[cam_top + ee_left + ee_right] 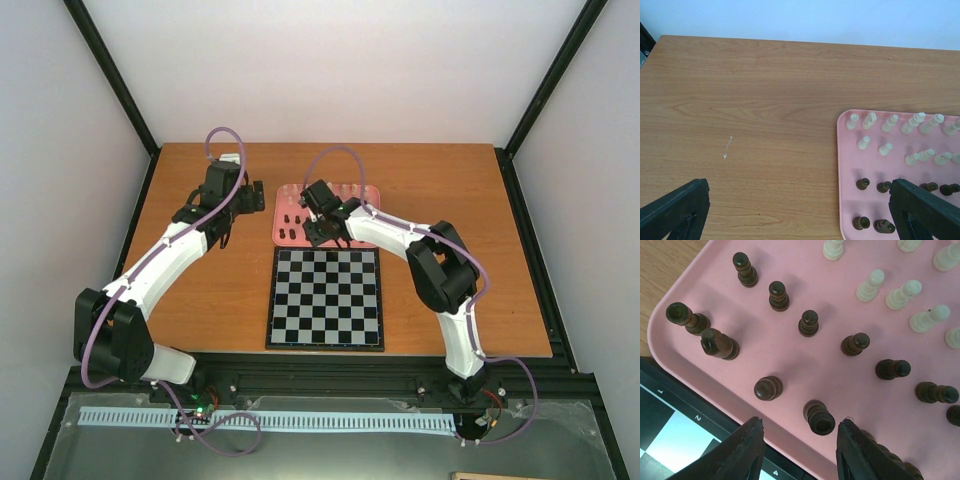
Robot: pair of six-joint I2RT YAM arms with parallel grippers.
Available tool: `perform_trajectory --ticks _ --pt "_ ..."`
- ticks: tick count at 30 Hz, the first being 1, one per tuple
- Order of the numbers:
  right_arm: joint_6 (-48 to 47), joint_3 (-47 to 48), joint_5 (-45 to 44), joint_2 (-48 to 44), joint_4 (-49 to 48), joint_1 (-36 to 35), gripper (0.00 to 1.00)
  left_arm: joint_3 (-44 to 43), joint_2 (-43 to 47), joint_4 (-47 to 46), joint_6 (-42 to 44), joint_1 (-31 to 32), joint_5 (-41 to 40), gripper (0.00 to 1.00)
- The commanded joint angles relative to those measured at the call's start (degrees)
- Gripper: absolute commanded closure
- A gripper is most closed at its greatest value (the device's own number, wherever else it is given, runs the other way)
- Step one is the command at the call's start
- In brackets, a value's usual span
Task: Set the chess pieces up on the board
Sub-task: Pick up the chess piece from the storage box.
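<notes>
Wooden surface (450, 190), white walls around. Board (325, 298) bare; chess pieces (808, 323) on pink tray (790, 360) at board's 12 o'clock. Right end effector (800, 450) nearer, open; dark piece (819, 418) just ahead at 12 o'clock, axis vertical. Left end effector (797, 220) open over bare wood, tray at 3 o'clock.

Overhead shot is bright and flat: soft white light bouncing off the walls (300, 70), with only faint, fuzzy shadows under the arms (165, 260) on the table (440, 190). The chess pieces (290, 222) are too tiny to resolve there. Left wrist cam is crisp on the wood grain, but its black fingers (675, 210) in the bottom corners look mushy. Right wrist cam: the pink tray (790, 355) is evenly lit, the cream pieces (902, 294) are slightly blown out, and the near fingers (747, 450) are blurred.
</notes>
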State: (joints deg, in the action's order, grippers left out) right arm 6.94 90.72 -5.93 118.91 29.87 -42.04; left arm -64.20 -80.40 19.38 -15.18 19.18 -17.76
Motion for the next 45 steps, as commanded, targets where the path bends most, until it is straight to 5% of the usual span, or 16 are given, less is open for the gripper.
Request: perform_trajectory --ticks 1,22,30,37,45 --pt "0.61 2.02 -0.68 1.96 0.57 0.33 0.59 -0.92 0.22 -0.71 -0.37 -0.10 -1.03 0.00" --pt "0.77 2.21 0.02 2.10 0.12 1.44 0.63 -1.23 -0.64 -0.80 -0.29 -0.11 -1.33 0.00" --pt "0.53 1.28 0.41 -1.18 -0.64 1.44 0.53 -1.21 -0.39 -0.62 -0.28 -0.11 -1.31 0.00" --pt "2.03 -4.87 -4.36 -9.34 -3.85 1.44 0.45 -1.27 -0.63 -0.73 -0.28 -0.11 -1.33 0.00" --pt "6.93 -15.60 -11.37 -18.48 -2.57 7.08 0.49 -1.56 -0.72 -0.52 -0.51 -0.11 0.08 0.00"
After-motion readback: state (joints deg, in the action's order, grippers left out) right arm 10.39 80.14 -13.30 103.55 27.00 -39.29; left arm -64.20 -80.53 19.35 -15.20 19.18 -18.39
